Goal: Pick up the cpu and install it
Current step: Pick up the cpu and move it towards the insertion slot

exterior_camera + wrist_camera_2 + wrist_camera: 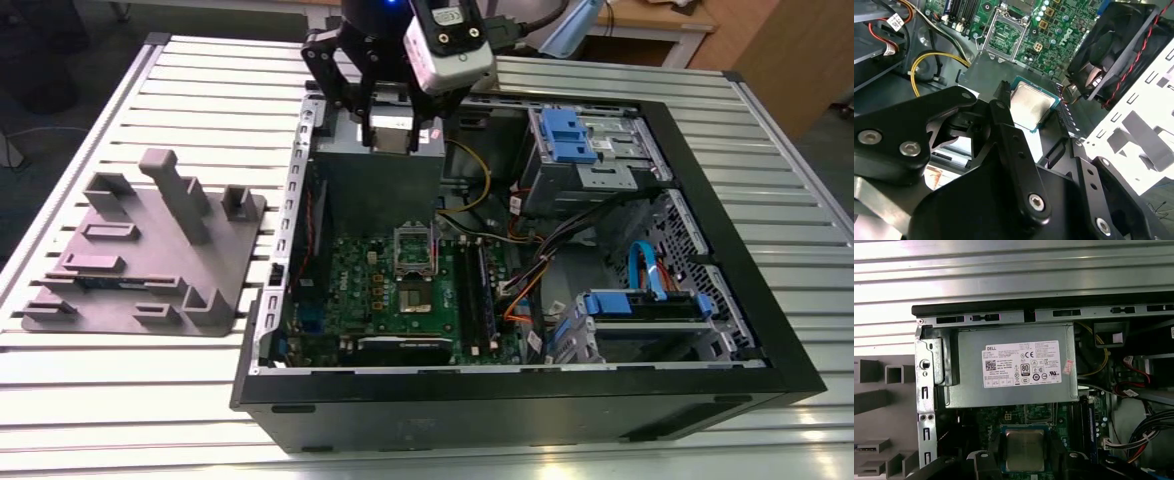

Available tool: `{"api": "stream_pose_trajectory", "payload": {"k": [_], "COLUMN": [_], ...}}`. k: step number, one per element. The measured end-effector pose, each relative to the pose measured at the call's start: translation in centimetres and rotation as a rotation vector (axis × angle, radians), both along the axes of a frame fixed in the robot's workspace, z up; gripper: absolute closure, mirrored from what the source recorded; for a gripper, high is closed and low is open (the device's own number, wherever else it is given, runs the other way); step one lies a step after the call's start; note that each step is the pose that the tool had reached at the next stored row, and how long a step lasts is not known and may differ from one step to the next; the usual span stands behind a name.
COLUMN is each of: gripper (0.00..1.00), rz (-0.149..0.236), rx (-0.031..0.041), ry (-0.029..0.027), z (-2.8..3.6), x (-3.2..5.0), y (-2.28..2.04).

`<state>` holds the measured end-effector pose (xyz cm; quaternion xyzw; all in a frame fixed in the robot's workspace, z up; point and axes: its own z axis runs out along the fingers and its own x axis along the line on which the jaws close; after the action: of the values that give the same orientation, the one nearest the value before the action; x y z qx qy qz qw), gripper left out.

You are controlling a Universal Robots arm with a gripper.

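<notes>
Ribbed silver metal desk [160, 90] carries an open black computer case [467, 405]. Toward the desk's edge farthest in the exterior view, black jaws hang over the grey power-supply box [380, 185]. They are closed on the edges of the small silvery square cpu [395, 137], apparently level to suit the green motherboard's socket [1006, 32].

Exterior view: off the arm and high up, looking steeply down on the whole open computer case [534, 390] on the slatted table [134, 400]; the farthest camera.
First wrist view: faces down over the power supply [1014, 365] and motherboard [1004, 417]; near.
Second wrist view: sits behind the gripper [1031, 107] links, slanting toward the socket [1009, 32]; nearest.
Shared: both wrist views take in the cpu [1025, 450]; the exterior and first wrist views share the power supply.
</notes>
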<state>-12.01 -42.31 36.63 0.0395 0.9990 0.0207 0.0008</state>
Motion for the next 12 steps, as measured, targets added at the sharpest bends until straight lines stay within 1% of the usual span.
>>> {"api": "stream_pose_trajectory", "payload": {"k": [12], "gripper": [0.53], "rz": [0.0], "rx": [0.0001], "ry": [-0.0001], "z": [0.0], "x": [0.95], "y": [0.0]}}
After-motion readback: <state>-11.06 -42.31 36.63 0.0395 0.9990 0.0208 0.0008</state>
